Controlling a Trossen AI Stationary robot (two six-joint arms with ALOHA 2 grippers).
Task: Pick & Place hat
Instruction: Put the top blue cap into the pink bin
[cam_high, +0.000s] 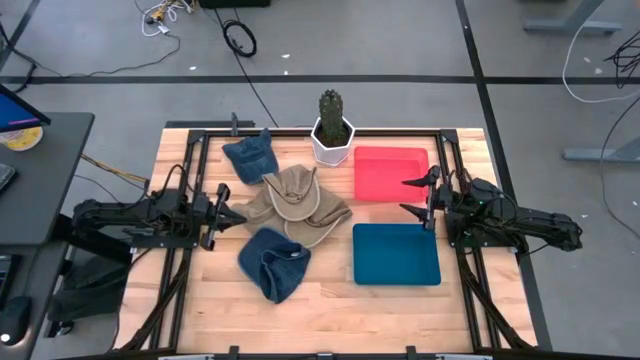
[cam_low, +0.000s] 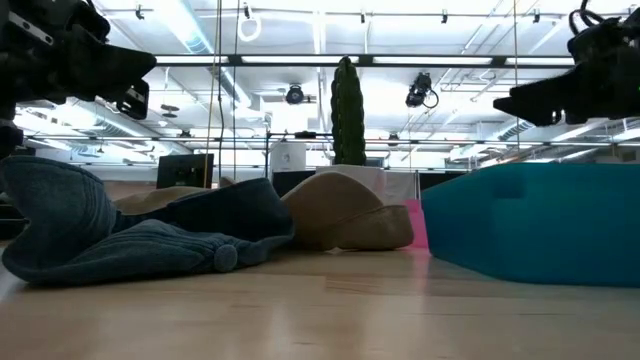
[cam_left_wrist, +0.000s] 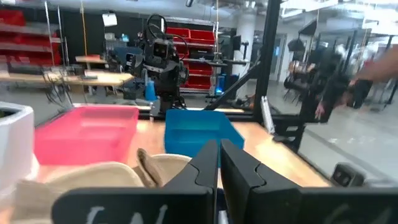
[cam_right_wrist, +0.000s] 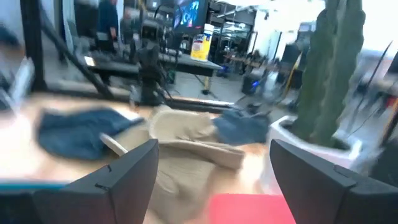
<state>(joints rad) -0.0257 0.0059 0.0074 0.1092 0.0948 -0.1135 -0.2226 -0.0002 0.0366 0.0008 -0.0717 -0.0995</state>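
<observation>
Four hats lie on the table. Two tan hats sit in the middle. One blue hat (cam_high: 250, 157) is toward the far side and another blue hat (cam_high: 272, 262) toward the near side. My left gripper (cam_high: 238, 215) hangs shut just left of the tan hats (cam_left_wrist: 106, 177), above the table and touching nothing. My right gripper (cam_high: 418, 197) is open and hovers between the red tray (cam_high: 390, 172) and the blue tray (cam_high: 395, 253), facing the tan hats (cam_right_wrist: 186, 140). In the low view both grippers, left (cam_low: 100, 70) and right (cam_low: 560, 95), are well above the tabletop.
A cactus in a white pot (cam_high: 332, 135) stands at the far edge, next to the red tray. Black frame rails run along the table's left and right sides. Bare wood shows along the near edge (cam_high: 330, 320).
</observation>
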